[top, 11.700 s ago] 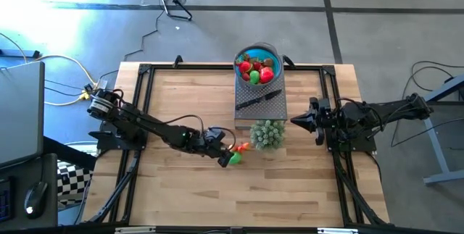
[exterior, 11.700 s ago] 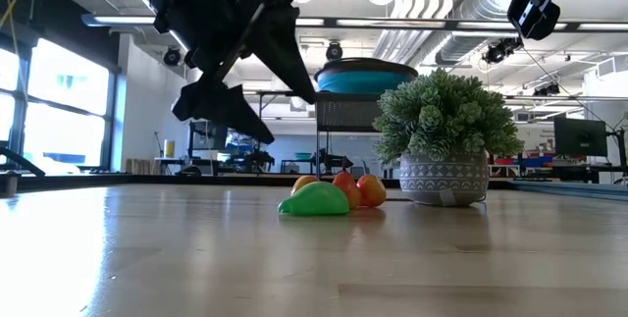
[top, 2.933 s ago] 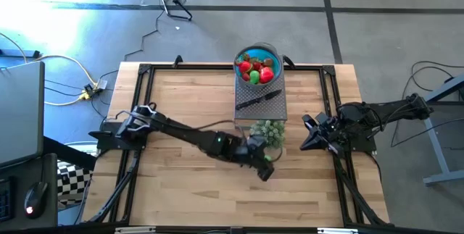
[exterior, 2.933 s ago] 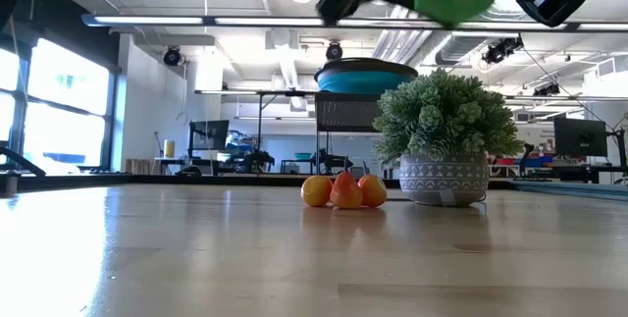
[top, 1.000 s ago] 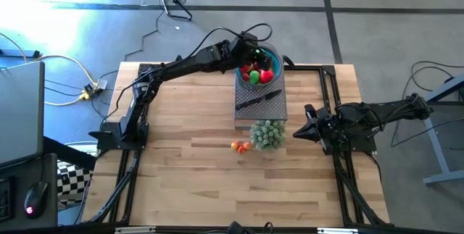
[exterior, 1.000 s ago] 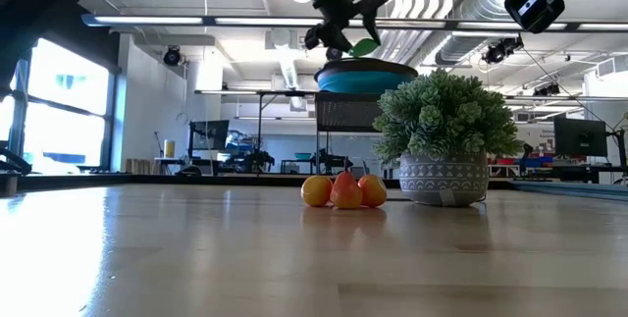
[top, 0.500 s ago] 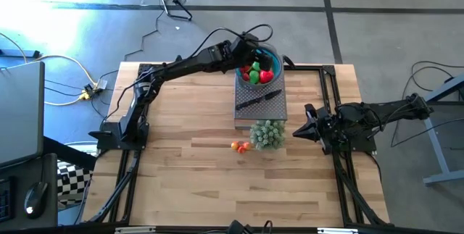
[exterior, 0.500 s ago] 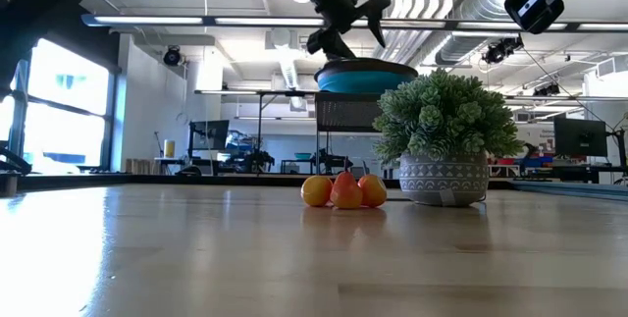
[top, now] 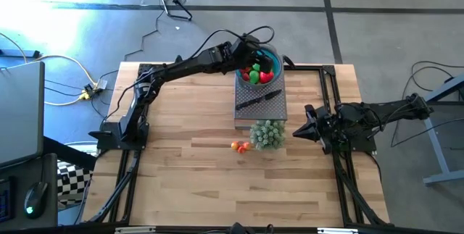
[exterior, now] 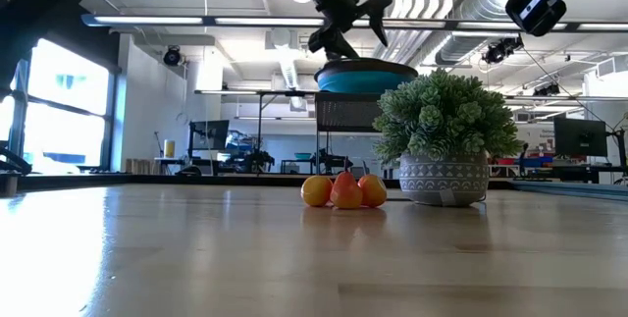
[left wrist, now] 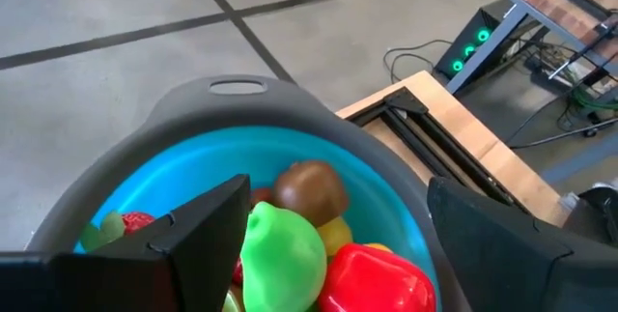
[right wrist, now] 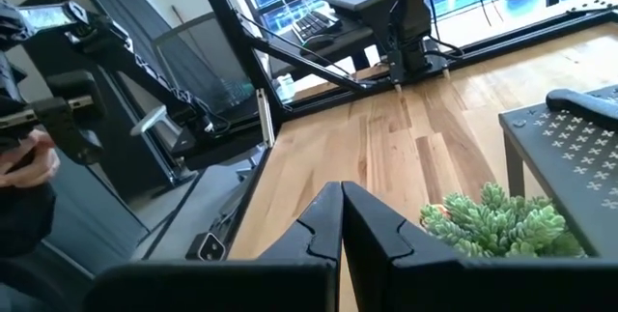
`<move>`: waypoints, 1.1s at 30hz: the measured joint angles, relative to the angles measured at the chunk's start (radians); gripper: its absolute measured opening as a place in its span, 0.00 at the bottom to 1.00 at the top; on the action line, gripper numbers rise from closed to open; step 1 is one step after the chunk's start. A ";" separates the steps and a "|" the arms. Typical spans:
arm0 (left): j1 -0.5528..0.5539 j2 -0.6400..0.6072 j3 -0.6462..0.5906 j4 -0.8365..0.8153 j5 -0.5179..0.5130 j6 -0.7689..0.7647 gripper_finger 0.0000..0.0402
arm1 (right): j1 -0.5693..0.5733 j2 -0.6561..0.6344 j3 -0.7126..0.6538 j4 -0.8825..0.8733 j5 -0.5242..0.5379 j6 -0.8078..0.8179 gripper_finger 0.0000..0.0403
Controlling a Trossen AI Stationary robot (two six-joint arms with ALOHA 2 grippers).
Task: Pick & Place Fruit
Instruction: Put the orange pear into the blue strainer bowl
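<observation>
A blue bowl [top: 274,59] in a grey rim stands at the table's far middle and holds several toy fruits: a green one [left wrist: 282,254], a brown one [left wrist: 309,188], a red one [left wrist: 375,278]. My left gripper [top: 254,53] hangs open just above the bowl [exterior: 365,75], with nothing between its fingers [left wrist: 208,230]. Three orange and red fruits [top: 240,145] rest on the table beside a potted plant [exterior: 446,135]. My right gripper [top: 299,130] waits shut at the table's right, above the wood.
The bowl sits on a dark perforated rack [top: 261,103], where a black-handled knife [top: 259,100] also lies. The bushy plant [top: 267,134] stands just in front of the rack. Black frame rails run along the table's left, right and far edges. Bare wood lies near and left.
My left gripper, having moved above the bowl, has opened and let go of the green fruit, which has dropped into the bowl among the others. The three fruits on the table have not moved.
</observation>
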 joint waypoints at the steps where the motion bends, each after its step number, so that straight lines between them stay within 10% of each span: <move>1: 0.000 0.000 0.000 0.002 0.000 0.001 0.77 | 0.000 0.000 0.000 0.000 0.000 0.008 0.01; 33: -0.355 -0.129 0.001 -0.087 -0.008 0.152 0.54 | 0.000 0.000 0.000 -0.001 -0.016 0.075 0.01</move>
